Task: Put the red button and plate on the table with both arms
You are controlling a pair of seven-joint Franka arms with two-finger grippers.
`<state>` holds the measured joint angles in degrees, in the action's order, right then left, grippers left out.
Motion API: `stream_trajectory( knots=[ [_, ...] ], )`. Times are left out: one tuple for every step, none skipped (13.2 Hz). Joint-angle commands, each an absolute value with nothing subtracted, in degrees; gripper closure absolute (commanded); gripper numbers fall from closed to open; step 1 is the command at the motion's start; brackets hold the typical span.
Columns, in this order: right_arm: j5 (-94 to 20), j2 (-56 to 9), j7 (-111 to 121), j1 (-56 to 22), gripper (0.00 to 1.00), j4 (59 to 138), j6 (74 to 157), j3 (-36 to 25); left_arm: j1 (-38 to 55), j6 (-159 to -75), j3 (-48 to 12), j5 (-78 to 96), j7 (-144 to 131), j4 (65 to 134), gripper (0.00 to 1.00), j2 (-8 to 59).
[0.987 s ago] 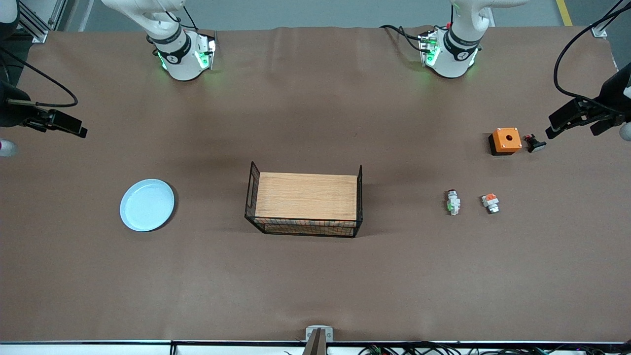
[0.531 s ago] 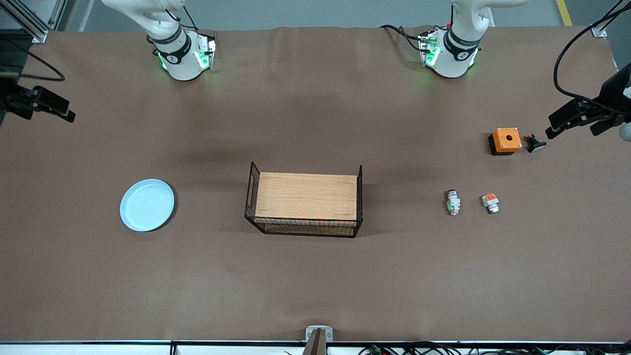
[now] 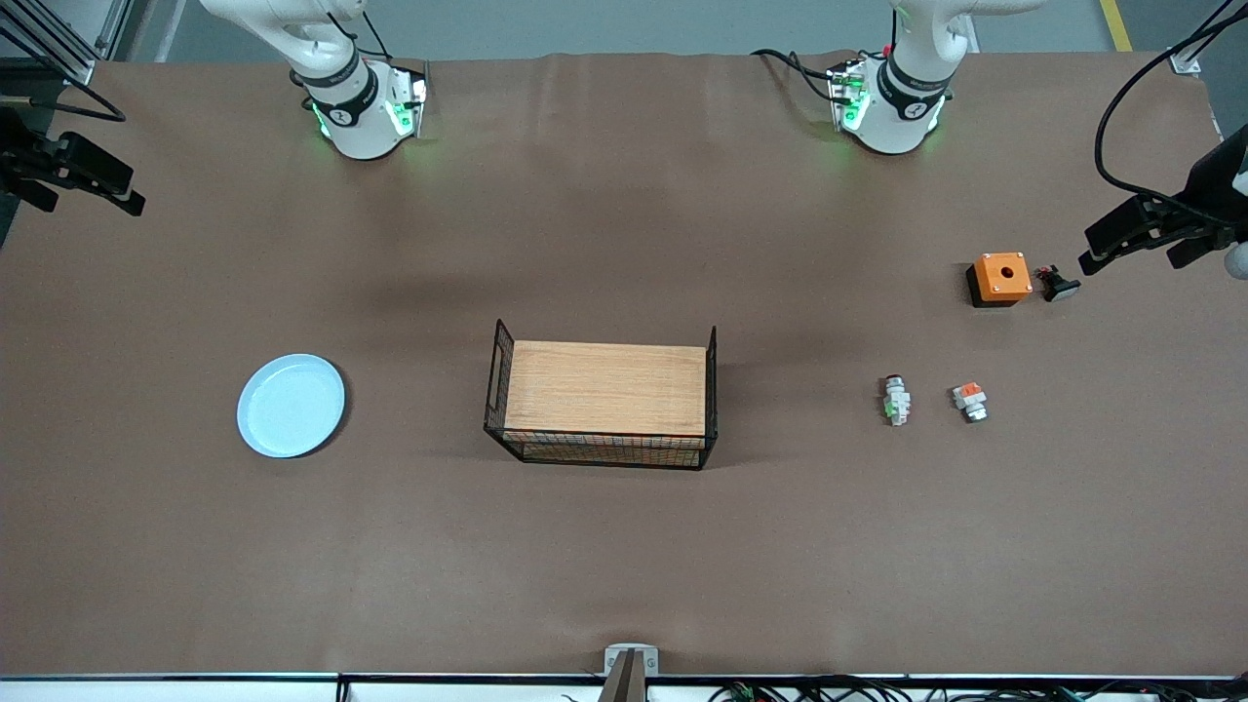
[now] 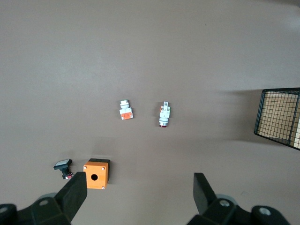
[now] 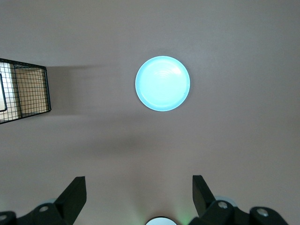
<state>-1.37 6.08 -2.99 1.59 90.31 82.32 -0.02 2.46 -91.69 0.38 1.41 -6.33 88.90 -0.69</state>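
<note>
The left gripper [image 4: 138,190] hangs high over the left arm's end of the table [image 3: 624,546], its two black fingers [image 4: 75,192] spread wide with nothing between them. Directly below it lie an orange box with a round hole in its top [image 4: 96,173] and, just beside that box, a black button with a pale cap [image 4: 63,165]. Well apart from the gripper, lower on the brown sheet, the red button [image 4: 164,114] lies on its side, white-grey with a small green mark and a dark reddish end. Near it, not touching, lies a similar white piece with an orange-red top [image 4: 125,109].

The right gripper [image 5: 138,190] is raised over the right arm's end of the table, also spread wide and carrying nothing. The pale blue plate [image 5: 162,83] sits flat on the sheet well clear of its fingertips, nearer to the front camera than the patch of table under the gripper.

In the front view both grippers show only at the picture's edges: the left gripper [image 3: 1136,234] close to the orange box [image 3: 999,279], the right gripper [image 3: 83,174] far above the plate [image 3: 292,405]. A wire-sided stand with a wooden top [image 3: 604,402] stands mid-table between the plate and the red button [image 3: 895,400].
</note>
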Motion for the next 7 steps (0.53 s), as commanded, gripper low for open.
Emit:
stream_trajectory(
  knots=[
    [-0.26,7.03,-3.69,0.79,0.0,91.32,82.88,-0.35,2.11,-90.79,0.26,1.76,-5.36,88.07,0.0,-0.53],
    [-0.26,7.03,-3.26,0.79,0.0,91.32,82.79,-0.35,2.2,-90.79,0.26,1.84,-5.36,88.07,0.0,-0.53],
    [-0.18,6.94,-3.08,0.79,0.0,91.32,82.79,-0.35,2.2,-90.79,0.26,1.85,-5.36,88.07,0.0,-0.53],
    [-0.09,6.86,-3.08,0.79,0.0,91.32,82.88,-0.35,2.2,-90.79,0.26,1.85,-5.36,88.07,0.0,-0.53],
    [-0.09,6.68,-2.73,0.79,0.0,91.32,82.97,-0.35,2.2,-90.79,0.26,1.85,-5.36,88.07,0.0,-0.53],
    [-0.09,6.68,-1.68,0.88,0.0,91.32,83.32,-0.35,2.2,-90.79,0.26,1.85,-5.36,88.07,0.0,-0.53],
    [0.09,6.59,-0.71,0.88,0.0,91.32,83.84,-0.35,2.2,-90.79,0.26,1.85,-5.36,88.07,0.0,-0.53]
  ],
)
